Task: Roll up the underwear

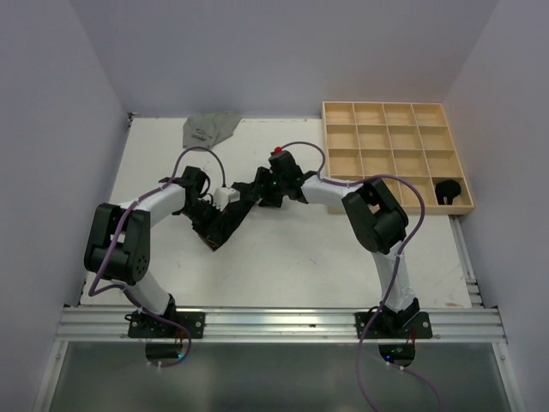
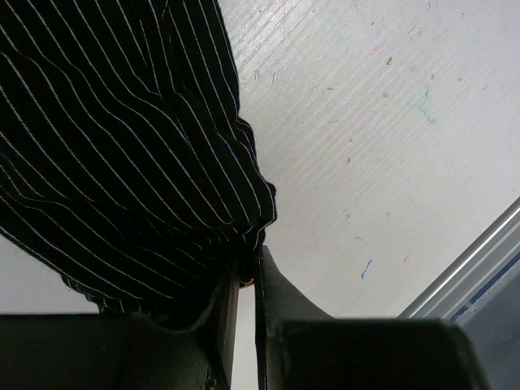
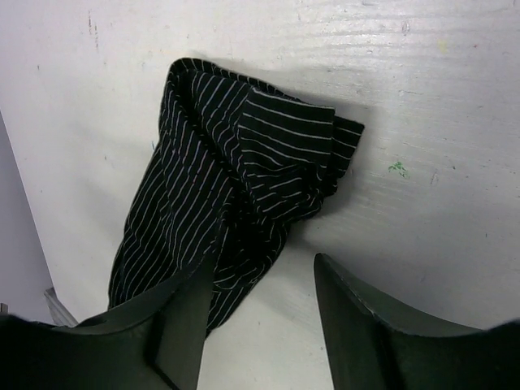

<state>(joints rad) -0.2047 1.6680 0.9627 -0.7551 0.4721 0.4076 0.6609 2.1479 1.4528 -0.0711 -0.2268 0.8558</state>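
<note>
A black pinstriped underwear (image 1: 236,213) lies bunched and partly folded on the white table between my two grippers. My left gripper (image 2: 248,270) is shut on one edge of it; the striped cloth (image 2: 122,146) fills the left of that view. In the top view the left gripper (image 1: 216,209) is at the cloth's near-left end. My right gripper (image 3: 264,268) is open just above the cloth's other end (image 3: 244,179); one finger is over the fabric and the other over bare table. In the top view it is at the far-right end (image 1: 264,190).
A plain grey underwear (image 1: 210,127) lies crumpled at the back edge of the table. A wooden grid tray (image 1: 395,150) stands at the back right, with a dark rolled item (image 1: 446,190) in its near-right compartment. A metal rail (image 2: 471,268) runs along the table's edge.
</note>
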